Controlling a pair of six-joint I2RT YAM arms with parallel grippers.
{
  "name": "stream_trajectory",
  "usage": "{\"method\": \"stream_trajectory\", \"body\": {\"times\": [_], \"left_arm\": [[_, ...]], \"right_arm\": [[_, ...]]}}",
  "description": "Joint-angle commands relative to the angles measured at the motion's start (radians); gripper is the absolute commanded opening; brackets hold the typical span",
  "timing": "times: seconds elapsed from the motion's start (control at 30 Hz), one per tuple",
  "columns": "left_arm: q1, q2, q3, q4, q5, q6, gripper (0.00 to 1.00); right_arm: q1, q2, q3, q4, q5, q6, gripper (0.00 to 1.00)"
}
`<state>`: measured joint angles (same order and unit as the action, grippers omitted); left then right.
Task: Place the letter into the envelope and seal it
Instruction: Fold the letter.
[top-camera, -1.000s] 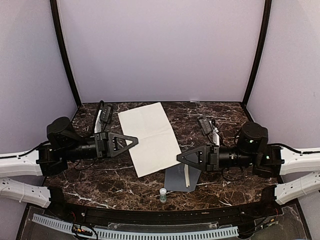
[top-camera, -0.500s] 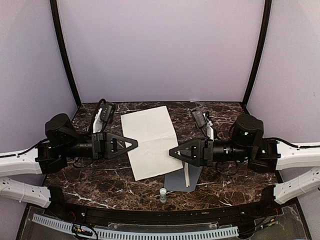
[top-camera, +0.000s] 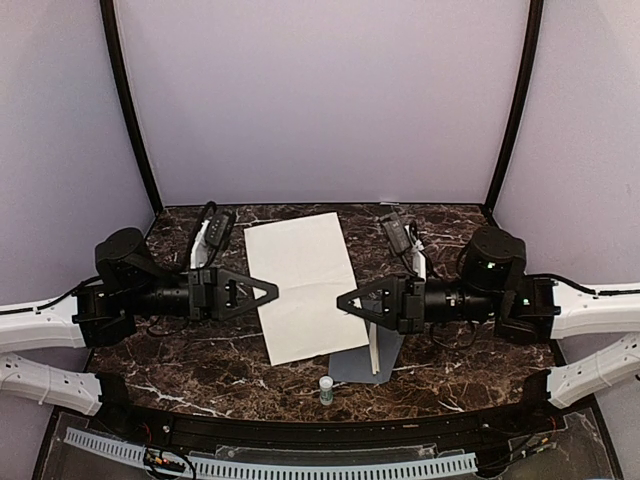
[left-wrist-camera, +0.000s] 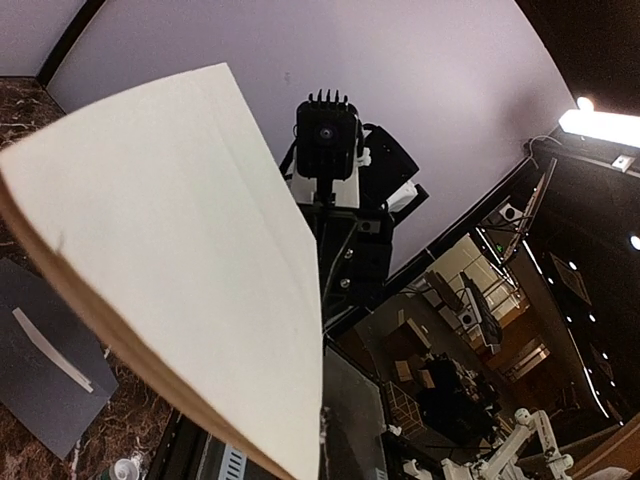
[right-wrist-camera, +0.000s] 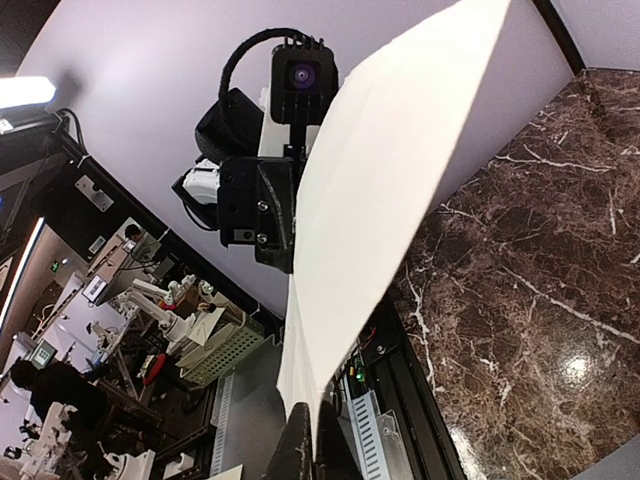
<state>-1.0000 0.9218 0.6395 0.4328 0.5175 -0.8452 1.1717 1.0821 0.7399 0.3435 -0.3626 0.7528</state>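
Underneath, envelope (top-camera: 348, 366) flat; right hand (top-camera: 340, 300) above it, pinching letter (top-camera: 300, 285).

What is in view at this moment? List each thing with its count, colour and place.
letter: one, cream, mid-table, held between both end effectors
envelope: one, slate grey, flat on the table towards the front, partly under the letter's near corner
strip: one, white, on the envelope
small bottle: one, greenish with white top, upright by the front edge
table: one, dark brown marble
left end effector: one, black, shut on the letter's left edge
right end effector: one, black, shut on the letter's right edge
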Motion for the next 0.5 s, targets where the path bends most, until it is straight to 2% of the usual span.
{"method": "stream_trajectory", "body": {"times": [0.0, 0.17, 0.2, 0.23, 0.27, 0.3, 0.37, 0.47], "left_arm": [[0.007, 0.000, 0.036, -0.034, -0.001, 0.021, 0.00], [0.011, 0.004, 0.053, -0.093, -0.027, 0.032, 0.00], [0.011, 0.001, 0.057, -0.114, -0.033, 0.034, 0.08], [0.014, 0.000, 0.060, -0.127, -0.048, 0.038, 0.24], [0.015, -0.005, 0.066, -0.158, -0.057, 0.040, 0.34], [0.017, -0.009, 0.069, -0.174, -0.078, 0.048, 0.54], [0.019, -0.023, 0.080, -0.253, -0.121, 0.060, 0.68], [0.025, -0.058, 0.099, -0.345, -0.202, 0.081, 0.72]], "right_arm": [[0.002, -0.038, 0.000, 0.027, 0.048, -0.009, 0.00], [0.002, -0.075, -0.015, 0.008, 0.097, -0.004, 0.00], [0.002, -0.083, -0.016, -0.003, 0.109, -0.002, 0.00], [0.001, -0.093, -0.015, -0.021, 0.124, -0.001, 0.00], [0.001, -0.099, -0.011, -0.046, 0.144, 0.000, 0.00], [-0.001, -0.105, -0.008, -0.075, 0.162, 0.002, 0.00], [-0.005, -0.117, -0.005, -0.126, 0.195, 0.008, 0.00], [-0.017, -0.143, -0.010, -0.187, 0.230, 0.021, 0.00]]}}
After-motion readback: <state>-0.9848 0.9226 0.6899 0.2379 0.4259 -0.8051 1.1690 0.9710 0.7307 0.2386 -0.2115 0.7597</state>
